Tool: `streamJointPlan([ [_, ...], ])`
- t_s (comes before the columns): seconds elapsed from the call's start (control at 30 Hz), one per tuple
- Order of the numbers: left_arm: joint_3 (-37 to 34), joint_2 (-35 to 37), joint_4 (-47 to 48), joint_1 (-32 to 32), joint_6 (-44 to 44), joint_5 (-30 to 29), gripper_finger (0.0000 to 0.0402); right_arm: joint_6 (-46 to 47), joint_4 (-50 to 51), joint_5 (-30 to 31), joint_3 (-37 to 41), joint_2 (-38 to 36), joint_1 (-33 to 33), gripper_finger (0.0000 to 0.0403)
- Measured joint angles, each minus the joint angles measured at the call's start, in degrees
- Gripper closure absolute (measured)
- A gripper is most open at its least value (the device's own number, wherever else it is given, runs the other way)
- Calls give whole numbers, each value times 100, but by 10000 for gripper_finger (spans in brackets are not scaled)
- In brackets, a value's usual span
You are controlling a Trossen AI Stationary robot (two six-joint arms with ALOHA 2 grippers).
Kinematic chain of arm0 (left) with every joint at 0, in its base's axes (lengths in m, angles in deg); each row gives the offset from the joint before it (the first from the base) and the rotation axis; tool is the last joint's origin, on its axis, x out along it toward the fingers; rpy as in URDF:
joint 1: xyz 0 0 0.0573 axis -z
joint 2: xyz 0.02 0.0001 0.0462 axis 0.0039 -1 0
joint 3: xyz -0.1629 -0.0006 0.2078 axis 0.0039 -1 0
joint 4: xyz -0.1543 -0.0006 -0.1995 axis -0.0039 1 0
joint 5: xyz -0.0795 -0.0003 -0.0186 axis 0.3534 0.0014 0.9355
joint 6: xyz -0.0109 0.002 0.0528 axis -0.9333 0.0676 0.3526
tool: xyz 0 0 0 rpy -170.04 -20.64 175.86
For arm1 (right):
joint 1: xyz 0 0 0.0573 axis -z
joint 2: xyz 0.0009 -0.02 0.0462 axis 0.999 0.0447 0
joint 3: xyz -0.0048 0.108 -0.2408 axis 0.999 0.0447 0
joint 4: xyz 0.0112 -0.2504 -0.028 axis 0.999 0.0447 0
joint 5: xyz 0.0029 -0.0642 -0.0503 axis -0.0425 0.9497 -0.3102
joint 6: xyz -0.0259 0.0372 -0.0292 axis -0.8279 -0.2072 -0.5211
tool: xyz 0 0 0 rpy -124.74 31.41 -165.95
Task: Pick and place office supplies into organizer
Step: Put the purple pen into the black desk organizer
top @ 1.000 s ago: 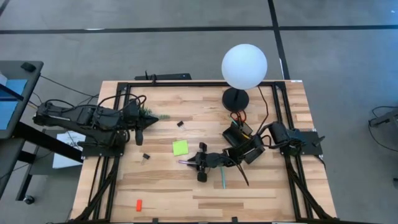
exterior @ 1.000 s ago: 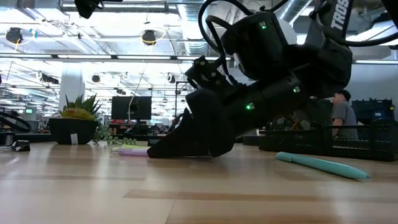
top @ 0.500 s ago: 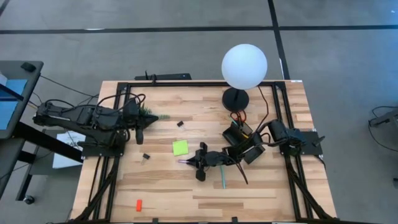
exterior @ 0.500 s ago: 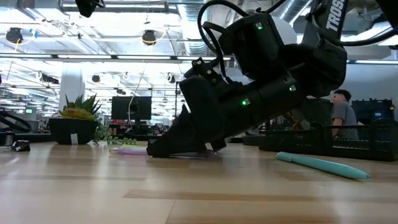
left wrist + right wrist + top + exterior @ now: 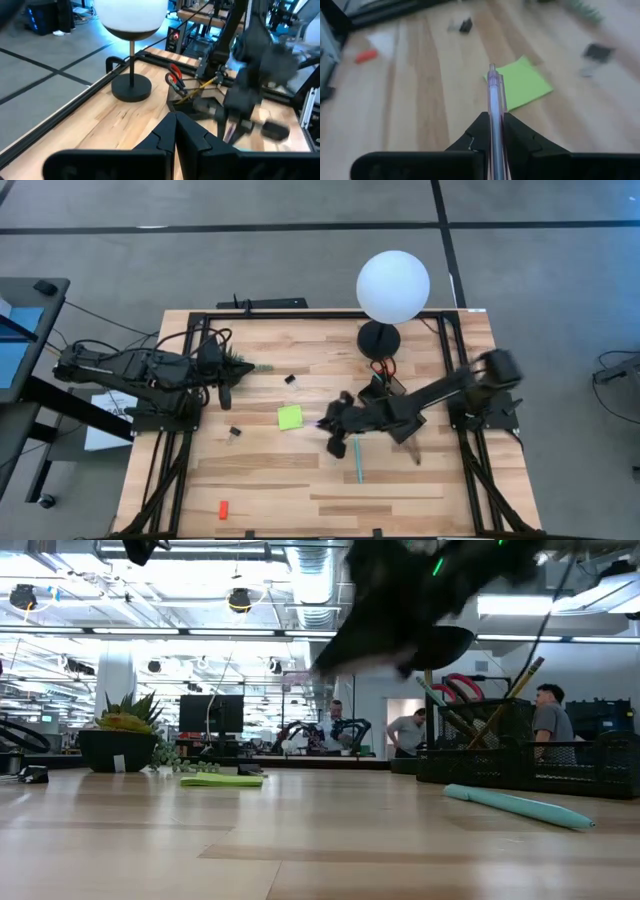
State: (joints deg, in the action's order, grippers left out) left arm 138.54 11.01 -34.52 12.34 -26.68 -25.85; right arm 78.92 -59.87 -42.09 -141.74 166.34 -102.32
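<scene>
My right gripper (image 5: 333,427) is up off the table beside the lime-green sticky-note pad (image 5: 290,417) and is shut on a purple pen (image 5: 493,85). In the low view its arm is a dark blur (image 5: 420,590) near the top. The teal pen (image 5: 358,465) lies flat on the wood near it. The black organizer (image 5: 500,755) holds red-handled scissors (image 5: 465,690) and a pencil (image 5: 527,673). Two black clips (image 5: 290,379) (image 5: 235,432) and a red-orange piece (image 5: 223,509) lie loose. My left gripper (image 5: 225,395) waits shut at the table's left. My right gripper pinches the purple pen's barrel (image 5: 493,111) between its two fingers (image 5: 479,131). The pen lies along the fingers and sticks out past their tips, toward the table's left. It is lifted clear of the table, above the wood beside the sticky-note pad (image 5: 520,82).
A white globe lamp (image 5: 393,286) on a round black base (image 5: 379,337) stands at the far side, just beyond the organizer. A spiky green plant (image 5: 240,363) sits by the left gripper. Black frame rails (image 5: 300,313) run along the table's edges. People stand in the room behind.
My right gripper has risen from the table with the purple pen, which was lying on the wood and now is lifted clear. It has also moved a little toward the table's right and far side, and its arm has stretched out. The left arm has kept still.
</scene>
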Motion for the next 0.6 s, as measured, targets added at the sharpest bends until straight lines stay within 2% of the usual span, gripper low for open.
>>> streamJointPlan([
  [0.17, 0, 0, -222, 0, 101, -89, 402, 436, 2000, 30, -14, -1875, -1, 376],
  [0.33, 0, 0, -235, 0, 188, -193, 402, 1574, 4799, 528, -214, -3272, -8, 373],
  [0.5, 0, 0, -226, 0, 307, -226, 402, 2544, 7874, 640, -810, -3685, 23, 376],
  [0.6, 0, 1, -223, 0, 393, -228, 402, 2820, 8801, 440, -1062, -3678, 132, 374],
])
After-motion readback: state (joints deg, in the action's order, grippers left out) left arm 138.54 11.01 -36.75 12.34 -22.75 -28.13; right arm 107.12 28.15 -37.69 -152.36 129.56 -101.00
